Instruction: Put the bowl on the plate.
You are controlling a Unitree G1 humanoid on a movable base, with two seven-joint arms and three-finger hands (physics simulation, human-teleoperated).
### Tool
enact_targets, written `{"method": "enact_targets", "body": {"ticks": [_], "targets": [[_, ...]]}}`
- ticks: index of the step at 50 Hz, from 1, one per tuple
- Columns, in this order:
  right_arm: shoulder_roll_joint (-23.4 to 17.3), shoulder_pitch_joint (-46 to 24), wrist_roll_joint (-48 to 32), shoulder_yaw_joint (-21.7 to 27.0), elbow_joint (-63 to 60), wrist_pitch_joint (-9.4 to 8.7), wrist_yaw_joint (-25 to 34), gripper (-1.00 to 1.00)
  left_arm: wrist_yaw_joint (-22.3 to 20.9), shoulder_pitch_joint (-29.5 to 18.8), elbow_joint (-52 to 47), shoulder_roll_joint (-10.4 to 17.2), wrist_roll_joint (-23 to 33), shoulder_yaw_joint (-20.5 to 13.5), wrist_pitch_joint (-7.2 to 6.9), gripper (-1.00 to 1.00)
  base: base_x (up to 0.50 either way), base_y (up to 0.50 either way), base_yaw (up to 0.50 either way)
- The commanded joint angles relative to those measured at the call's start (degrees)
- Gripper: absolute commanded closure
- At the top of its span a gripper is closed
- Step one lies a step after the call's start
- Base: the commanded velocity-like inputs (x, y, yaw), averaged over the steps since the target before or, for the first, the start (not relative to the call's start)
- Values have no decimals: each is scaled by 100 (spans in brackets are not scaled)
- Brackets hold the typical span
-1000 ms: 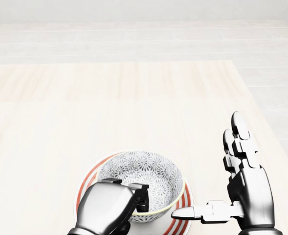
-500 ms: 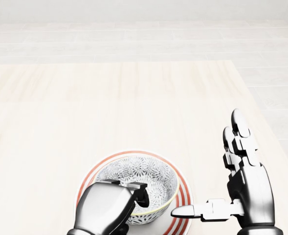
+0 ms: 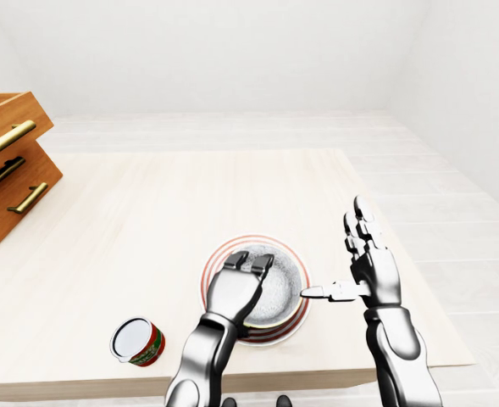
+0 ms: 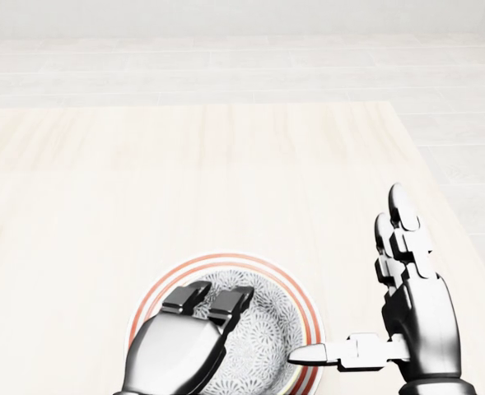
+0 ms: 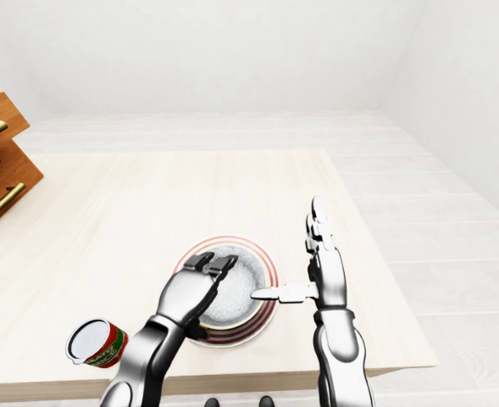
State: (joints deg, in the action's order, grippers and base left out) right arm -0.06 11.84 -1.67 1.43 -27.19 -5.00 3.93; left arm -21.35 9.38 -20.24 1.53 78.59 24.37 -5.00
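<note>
A white bowl [image 4: 263, 339] with a grey flower pattern sits inside the red-striped plate [image 4: 170, 282], low in the head view. My left hand [image 4: 214, 301] hovers over the bowl's left half with its fingers [image 4: 194, 295] bent and pointing down, gripping nothing. It hides the bowl's near-left rim. My right hand [image 4: 364, 306] stands upright and open to the right of the plate. Its thumb [image 4: 308, 355] points left, close to the plate's rim.
A red and green can [image 3: 139, 342] stands upright near the table's bottom edge, left of the plate. A wooden drawer chest [image 3: 8, 170] stands at the left in the left-eye view. The table's right edge [image 3: 401, 254] runs just beyond my right hand.
The bowl has dropped from a raised, tilted hold to rest level in the plate. My left fingers have let go of its rim. The right hand has stayed put.
</note>
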Motion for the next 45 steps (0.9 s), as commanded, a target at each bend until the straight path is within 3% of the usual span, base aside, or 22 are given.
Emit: {"method": "enact_targets", "body": {"ticks": [1,7,30,45], "targets": [[11,30,-7,-24,55,0,-12,-100,-81,204,-182,93,7,44,0,-76,0,0,0],[8,16,-10,-38,78,0,-27,-100,-133,347,-363,174,8,65,0,-99,0,0,0],[3,10,30,-60,163,0,-38,-100,-508,990,-1511,479,53,313,0,-100,0,0,0],[-14,0,33,-43,91,0,-37,-100,-944,1316,-2372,701,-9,118,0,-100,0,0,0]]}}
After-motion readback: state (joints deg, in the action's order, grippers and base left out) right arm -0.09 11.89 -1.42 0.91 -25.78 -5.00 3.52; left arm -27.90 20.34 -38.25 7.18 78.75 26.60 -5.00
